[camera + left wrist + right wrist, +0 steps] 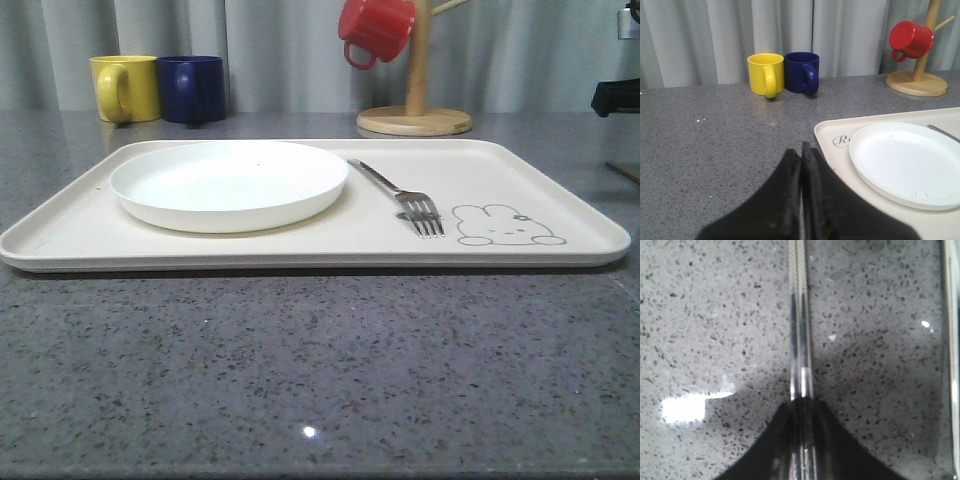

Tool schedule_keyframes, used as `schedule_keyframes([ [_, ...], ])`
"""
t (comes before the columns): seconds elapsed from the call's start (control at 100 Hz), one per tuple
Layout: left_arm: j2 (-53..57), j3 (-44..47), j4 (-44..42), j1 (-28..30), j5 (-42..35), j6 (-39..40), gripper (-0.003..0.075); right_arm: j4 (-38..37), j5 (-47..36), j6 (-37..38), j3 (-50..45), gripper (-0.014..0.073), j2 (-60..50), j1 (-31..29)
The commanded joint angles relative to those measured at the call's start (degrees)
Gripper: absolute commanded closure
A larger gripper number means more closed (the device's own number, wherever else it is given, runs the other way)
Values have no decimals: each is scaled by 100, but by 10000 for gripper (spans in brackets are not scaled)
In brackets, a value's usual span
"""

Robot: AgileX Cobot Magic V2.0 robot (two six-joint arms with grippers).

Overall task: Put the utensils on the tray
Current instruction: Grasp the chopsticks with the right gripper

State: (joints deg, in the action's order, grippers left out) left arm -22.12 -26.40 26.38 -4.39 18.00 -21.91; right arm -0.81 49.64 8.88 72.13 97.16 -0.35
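The grey speckled counter [300, 370] carries the cream tray [90, 225], the largest thing on it. Script at the tray's corner reads "R" and part of a second letter in the left wrist view [841, 140], the rest hidden by the white plate [230, 183]; a grey rabbit drawing [505, 226] sits at the tray's opposite end. The plate lies on the tray's left half. The fork [400, 195] lies on the tray just right of the plate, tines pointing toward the rabbit drawing.

Behind the tray stand a wooden mug tree [417, 100] with a red mug [375, 30] hanging on it, and a yellow mug [125, 88] touching a dark blue mug [192, 88].

The left gripper [801, 150] is clenched, its black fingers pressed together on nothing, above the counter beside the tray's corner. The right gripper [802, 405] is clamped on a pair of slim silver chopsticks [799, 315], which run straight out from it over the counter.
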Motion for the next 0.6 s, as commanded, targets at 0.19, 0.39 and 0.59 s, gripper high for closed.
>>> schedule_keyframes([
  [0.19,-32,-158,69,13,-392,-4,739,123,-19,-68,218,610,-187,-37],
  [0.39,-32,-158,69,13,-392,-4,739,327,75,-49,411,610,-611,184],
  [0.59,-32,-158,69,13,-392,-4,739,369,10,317,411,610,-1029,810],
])
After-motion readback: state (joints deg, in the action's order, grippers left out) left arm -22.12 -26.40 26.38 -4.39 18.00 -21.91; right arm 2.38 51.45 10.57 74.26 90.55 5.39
